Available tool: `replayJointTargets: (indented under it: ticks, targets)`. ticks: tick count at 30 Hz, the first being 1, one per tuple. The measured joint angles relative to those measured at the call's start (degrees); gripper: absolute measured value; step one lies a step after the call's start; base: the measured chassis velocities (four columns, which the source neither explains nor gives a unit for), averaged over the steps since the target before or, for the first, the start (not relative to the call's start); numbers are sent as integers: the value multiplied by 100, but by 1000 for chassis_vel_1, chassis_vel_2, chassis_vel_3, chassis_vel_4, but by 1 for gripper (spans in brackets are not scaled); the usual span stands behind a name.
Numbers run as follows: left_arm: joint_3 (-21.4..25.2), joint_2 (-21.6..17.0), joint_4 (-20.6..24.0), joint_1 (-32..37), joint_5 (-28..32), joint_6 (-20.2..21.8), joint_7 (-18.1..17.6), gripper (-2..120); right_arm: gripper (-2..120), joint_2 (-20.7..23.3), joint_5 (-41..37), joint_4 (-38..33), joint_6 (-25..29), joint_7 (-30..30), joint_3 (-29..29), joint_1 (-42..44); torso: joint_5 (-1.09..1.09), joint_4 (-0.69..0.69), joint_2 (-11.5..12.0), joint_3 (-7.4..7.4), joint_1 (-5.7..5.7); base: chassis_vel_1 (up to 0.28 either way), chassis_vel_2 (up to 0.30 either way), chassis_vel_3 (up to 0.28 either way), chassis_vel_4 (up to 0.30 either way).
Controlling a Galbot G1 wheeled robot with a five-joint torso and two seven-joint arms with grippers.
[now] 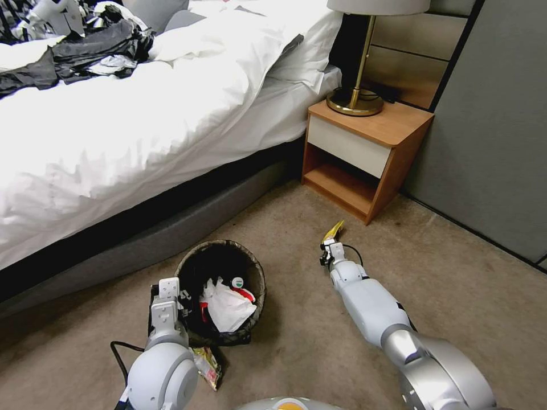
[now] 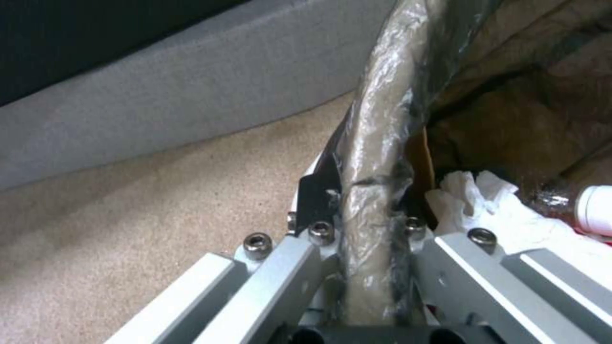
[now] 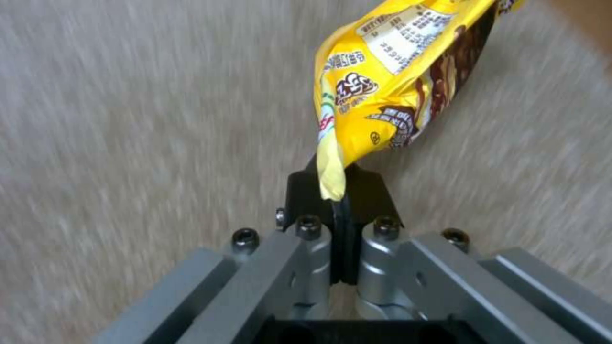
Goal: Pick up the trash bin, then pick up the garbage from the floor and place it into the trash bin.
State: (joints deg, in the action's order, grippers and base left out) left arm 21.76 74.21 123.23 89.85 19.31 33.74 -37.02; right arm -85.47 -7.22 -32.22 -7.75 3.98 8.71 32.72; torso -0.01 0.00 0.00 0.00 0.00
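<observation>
Trash bin (image 1: 194, 267) before bed (image 1: 142, 131), nightstand (image 1: 364, 154) right.

Our arms are glossy white shells with big rounded silver joints, the left arm (image 1: 162, 364) ending in a boxy white wrist block and the right arm (image 1: 370, 307) tapering to a slim white wrist. A thin black cable (image 1: 117, 353) loops out beside our left joint, and another, seemingly the same kind, curls by the right wrist. Up close, each gripper, left (image 2: 366, 210) and right (image 3: 334, 200), has angled grey metal bars, dark hex-socket screws in silver bosses and black fingertips (image 3: 370, 191).
</observation>
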Motion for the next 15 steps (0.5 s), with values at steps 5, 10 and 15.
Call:
replayJointTargets:
  ticks: [5, 10, 15]
  targets:
    - [8, -35, -87, -46, 20, -4, -5, 0, 0, 142, -41, -970, 228, 140, -114, 355, -2, -1, 0, 0, 0, 0, 0, 0, 0]
    - [-2, -101, -140, -122, 99, 8, -9, 0, 0, 262, 363, -2549, 1588, -3, -305, 1095, 0, -2, 0, 0, 0, 0, 0, 0, 0]
    - [-1, -151, -146, -130, 137, 18, -12, 0, 0, 431, 527, -3872, 2181, -429, -522, 1763, 1, 0, 0, 0, 0, 0, 0, 0, 0]
